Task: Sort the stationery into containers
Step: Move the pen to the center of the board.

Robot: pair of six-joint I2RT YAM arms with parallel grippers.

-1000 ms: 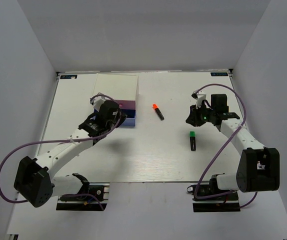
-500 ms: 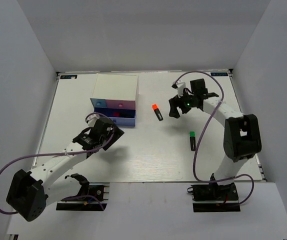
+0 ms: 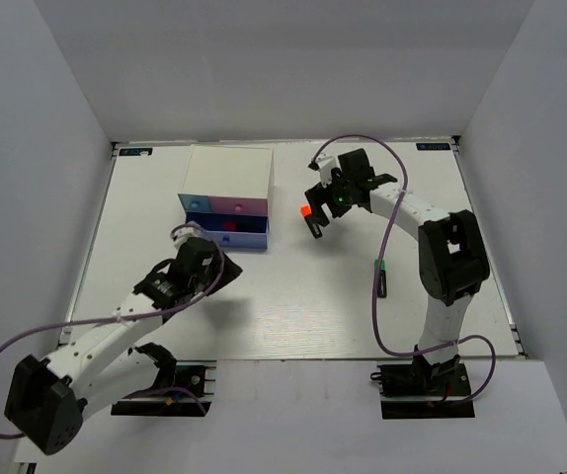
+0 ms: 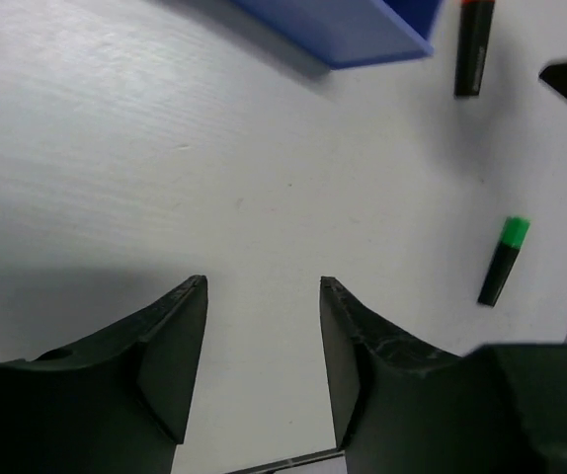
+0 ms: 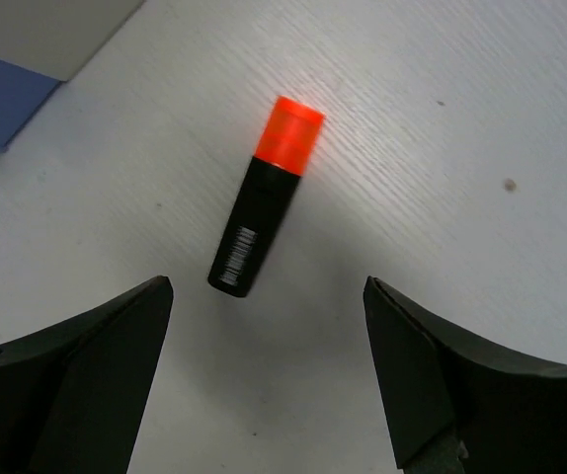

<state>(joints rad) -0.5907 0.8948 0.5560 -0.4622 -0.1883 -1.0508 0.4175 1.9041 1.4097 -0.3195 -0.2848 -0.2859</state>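
An orange-capped black highlighter [image 5: 264, 212] lies on the white table, just ahead of my open right gripper [image 5: 267, 286], which hovers over its black end. In the top view that highlighter [image 3: 306, 212] sits right of the box. A green-capped highlighter [image 3: 381, 278] lies nearer the front. The cream-topped box [image 3: 229, 173] shows a light-blue front [image 3: 202, 204], a pink front [image 3: 247, 206] and a darker blue drawer [image 3: 232, 237] pulled out. My left gripper [image 4: 262, 284] is open and empty over bare table, below that drawer [image 4: 353, 25]. The green highlighter [image 4: 502, 259] lies to its right.
White walls close in the table on three sides. Purple cables loop off both arms. The right arm's cable [image 3: 380, 296] hangs close to the green highlighter. The box's cream side [image 5: 37, 25] and blue drawer corner [image 5: 2, 99] lie left of the right gripper.
The left gripper has opened and drawn back from the drawer toward the near edge. The right arm has swung left to the orange highlighter and opened wide.
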